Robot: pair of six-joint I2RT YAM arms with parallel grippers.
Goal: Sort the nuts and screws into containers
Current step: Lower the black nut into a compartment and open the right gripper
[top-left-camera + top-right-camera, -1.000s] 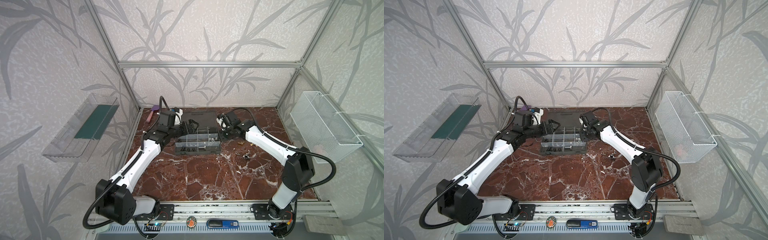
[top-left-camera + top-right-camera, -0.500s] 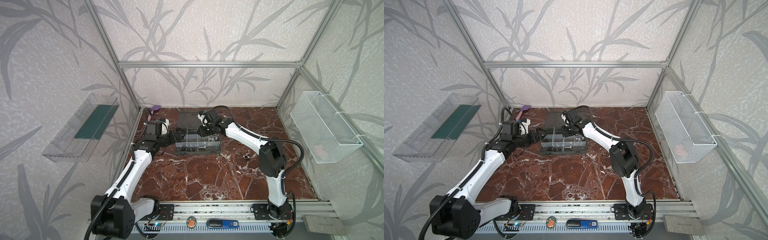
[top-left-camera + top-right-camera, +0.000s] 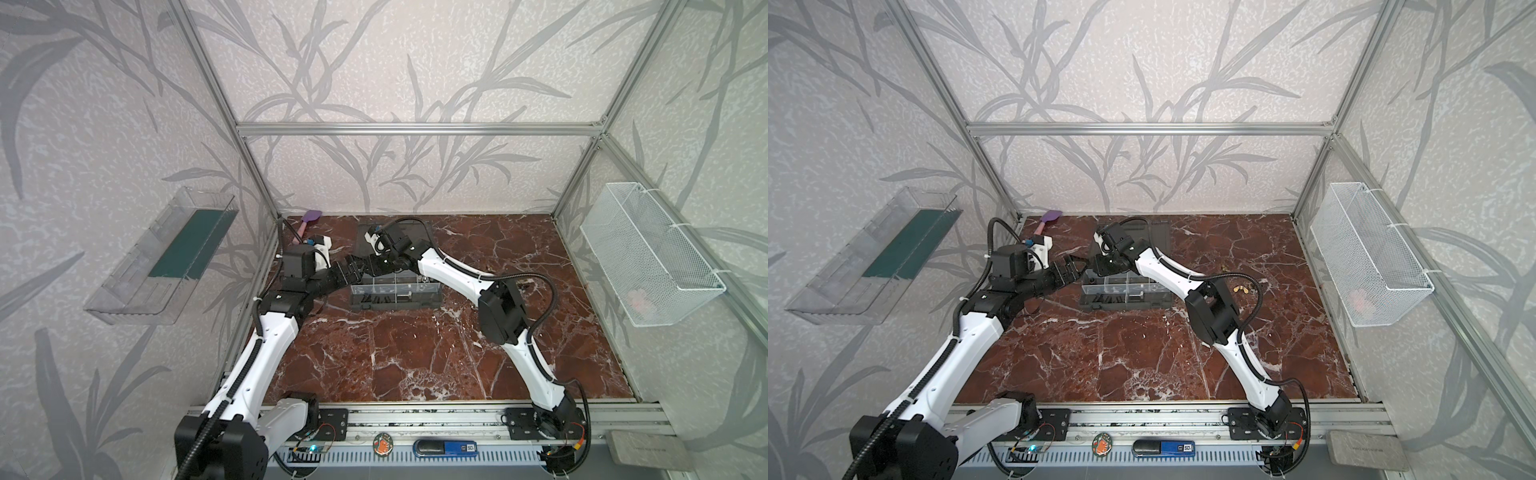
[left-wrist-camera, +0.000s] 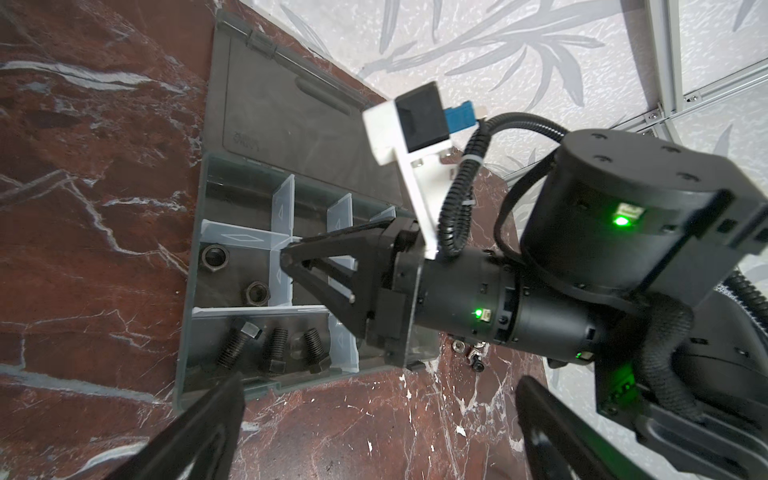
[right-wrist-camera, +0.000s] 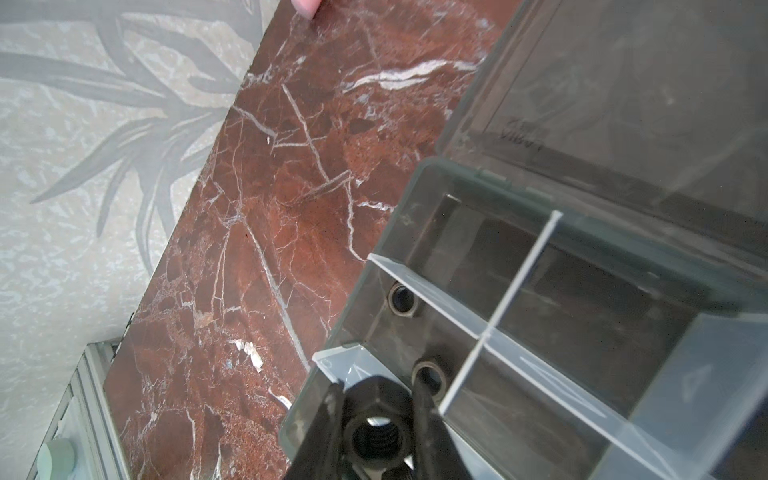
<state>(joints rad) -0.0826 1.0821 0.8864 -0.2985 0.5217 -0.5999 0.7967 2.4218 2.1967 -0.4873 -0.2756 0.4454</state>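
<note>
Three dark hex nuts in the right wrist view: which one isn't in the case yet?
The hex nut clamped in the right gripper, held over the organizer case corner. The other two nuts lie flat on the compartment floor.

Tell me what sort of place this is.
Likely a robot test cell: an aluminium frame with wallpapered panels encloses a marble-patterned tabletop, and the left arm and right arm sit on a rail at its front.
</note>
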